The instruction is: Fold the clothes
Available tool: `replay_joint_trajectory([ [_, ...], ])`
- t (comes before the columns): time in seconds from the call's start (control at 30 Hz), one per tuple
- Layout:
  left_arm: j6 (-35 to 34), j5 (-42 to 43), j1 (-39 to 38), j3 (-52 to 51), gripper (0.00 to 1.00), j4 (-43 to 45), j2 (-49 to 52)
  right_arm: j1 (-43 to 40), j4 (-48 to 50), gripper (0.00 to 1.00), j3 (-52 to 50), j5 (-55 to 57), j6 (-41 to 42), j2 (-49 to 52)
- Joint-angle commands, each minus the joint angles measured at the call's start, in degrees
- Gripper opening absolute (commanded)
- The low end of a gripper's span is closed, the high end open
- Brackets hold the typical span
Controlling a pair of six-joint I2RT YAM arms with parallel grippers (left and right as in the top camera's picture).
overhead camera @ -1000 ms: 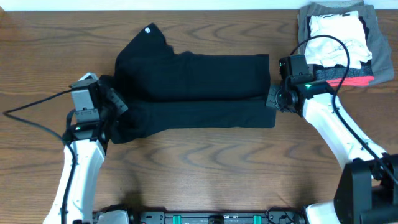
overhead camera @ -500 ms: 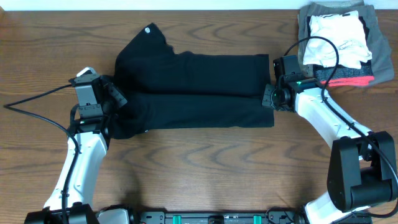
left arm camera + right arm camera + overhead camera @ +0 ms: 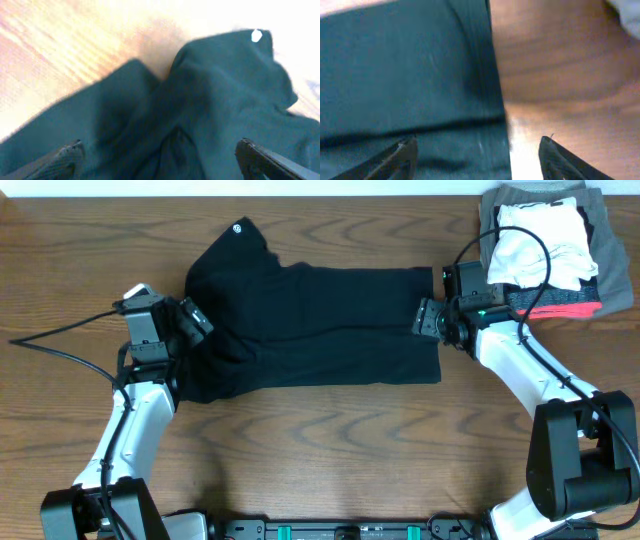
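Note:
The clothes are a black T-shirt lying folded into a long band across the middle of the table, with its small white round logo at the far left end. My left gripper is open over the shirt's left end. In the left wrist view its fingers stand wide apart above rumpled black fabric and hold nothing. My right gripper is open at the shirt's right edge. In the right wrist view that edge runs between the spread fingertips.
A pile of folded white, grey and red-striped garments sits at the far right corner, just behind my right arm. A black cable trails left from my left arm. Bare wooden table lies in front of the shirt.
Both grippers were shut on the shirt's front layer, carried it toward the far side over the shirt, and have now opened and let it go. The shirt lies flatter.

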Motion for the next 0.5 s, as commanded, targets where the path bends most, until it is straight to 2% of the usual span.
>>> replay_joint_trajectory([
  [0.0, 4.2, -1.1, 0.0, 1.9, 0.98, 0.5, -0.3, -0.4, 1.5, 0.77, 1.0, 0.1, -1.3, 0.3],
  [0.17, 5.7, -1.1, 0.0, 5.9, 0.98, -2.7, -1.7, -0.4, -1.4, 0.78, 4.7, -2.9, -5.0, 0.2],
  [0.33, 5.9, -1.1, 0.0, 13.6, 0.98, -12.6, -1.7, -0.4, -10.8, 0.81, 13.5, -2.9, -9.6, 0.2],
  [0.47, 9.6, -0.5, -0.6, 19.7, 0.98, -19.2, -1.4, -0.4, -16.6, 0.86, 21.2, -2.9, -12.7, 0.2],
])
